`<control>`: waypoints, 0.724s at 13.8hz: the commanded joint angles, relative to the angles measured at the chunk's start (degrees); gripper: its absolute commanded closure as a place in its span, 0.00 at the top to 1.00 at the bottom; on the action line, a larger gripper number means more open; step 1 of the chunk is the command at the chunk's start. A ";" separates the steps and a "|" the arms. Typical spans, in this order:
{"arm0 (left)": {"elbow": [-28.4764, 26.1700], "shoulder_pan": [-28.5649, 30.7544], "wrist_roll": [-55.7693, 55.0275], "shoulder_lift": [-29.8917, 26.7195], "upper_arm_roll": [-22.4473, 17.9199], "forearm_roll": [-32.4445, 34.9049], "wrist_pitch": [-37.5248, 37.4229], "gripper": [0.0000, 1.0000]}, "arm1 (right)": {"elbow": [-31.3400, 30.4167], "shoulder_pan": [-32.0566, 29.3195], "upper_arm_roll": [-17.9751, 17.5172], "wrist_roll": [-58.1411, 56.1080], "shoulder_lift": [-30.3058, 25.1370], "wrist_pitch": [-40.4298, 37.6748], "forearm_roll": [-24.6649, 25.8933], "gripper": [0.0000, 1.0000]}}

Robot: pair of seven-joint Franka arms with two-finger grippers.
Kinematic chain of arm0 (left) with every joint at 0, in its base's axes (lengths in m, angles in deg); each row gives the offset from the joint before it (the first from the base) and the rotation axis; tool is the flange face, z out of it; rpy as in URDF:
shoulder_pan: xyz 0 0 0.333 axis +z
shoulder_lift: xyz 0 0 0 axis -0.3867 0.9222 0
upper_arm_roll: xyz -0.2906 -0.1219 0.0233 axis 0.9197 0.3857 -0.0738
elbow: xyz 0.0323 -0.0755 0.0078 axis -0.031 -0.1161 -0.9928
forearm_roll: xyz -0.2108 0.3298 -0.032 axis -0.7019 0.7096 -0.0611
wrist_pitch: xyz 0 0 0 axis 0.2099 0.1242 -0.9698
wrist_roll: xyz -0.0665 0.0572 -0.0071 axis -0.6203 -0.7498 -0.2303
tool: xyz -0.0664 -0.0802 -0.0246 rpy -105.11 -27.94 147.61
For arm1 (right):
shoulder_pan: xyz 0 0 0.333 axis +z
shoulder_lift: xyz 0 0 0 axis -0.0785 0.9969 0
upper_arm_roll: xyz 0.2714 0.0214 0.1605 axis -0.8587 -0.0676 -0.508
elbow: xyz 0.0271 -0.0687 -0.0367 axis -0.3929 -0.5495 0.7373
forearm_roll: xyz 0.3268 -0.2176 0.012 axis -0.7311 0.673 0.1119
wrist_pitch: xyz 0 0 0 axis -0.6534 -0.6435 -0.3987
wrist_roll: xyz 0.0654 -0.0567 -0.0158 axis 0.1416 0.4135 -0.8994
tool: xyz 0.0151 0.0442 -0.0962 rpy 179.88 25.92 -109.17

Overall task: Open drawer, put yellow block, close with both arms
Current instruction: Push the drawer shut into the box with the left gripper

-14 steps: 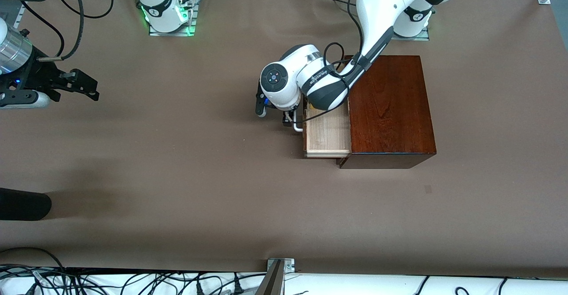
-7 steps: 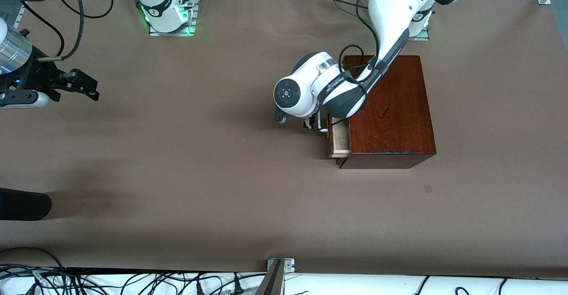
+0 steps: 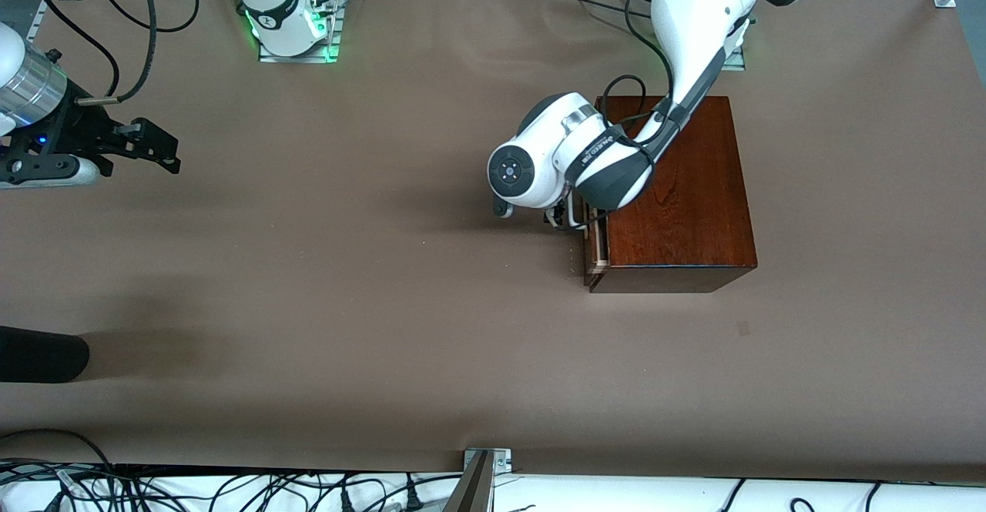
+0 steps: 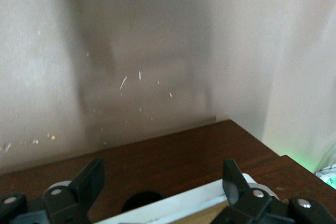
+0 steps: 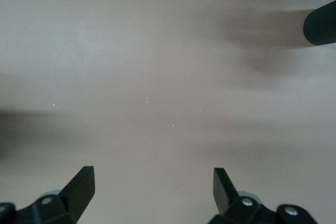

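The left gripper (image 4: pixel 163 184) is sitting low at the drawer (image 3: pixel 594 241) front, its two fingers (image 4: pixel 90 178) spread wide with the white bar handle (image 4: pixel 178 204) lying between them and no grip visible. The drawer is pointing toward the right arm's end of the table, its front running nearer-to-farther from the front camera, and only a thin pale sliver of it is showing out of the mahogany box (image 3: pixel 676 192). A second ago the tray was standing well out with its bare wooden floor exposed; half a second ago it was about halfway in; the left arm has been following it toward the box. The yellow block is not showing in any view. Outward from the gripper, open brown table (image 3: pixel 370 266) is stretching toward the right arm's end. There the right gripper (image 5: pixel 152 184) is hanging over bare table near the edge, jaws wide and holding nothing, waiting, having shifted only slightly.
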 commanded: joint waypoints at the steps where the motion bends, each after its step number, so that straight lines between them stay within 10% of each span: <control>1: -1.38 1.26 1.41 -2.52 -0.12 1.72 -3.31 1.00 | 0.17 0.11 0.11 0.07 -0.46 -0.23 -0.72 1.00; 10: -0.41 2.05 -1.13 -7.95 0.59 -0.47 -2.10 1.00 | 0.26 0.02 0.12 0.16 -0.46 -0.32 -0.81 1.00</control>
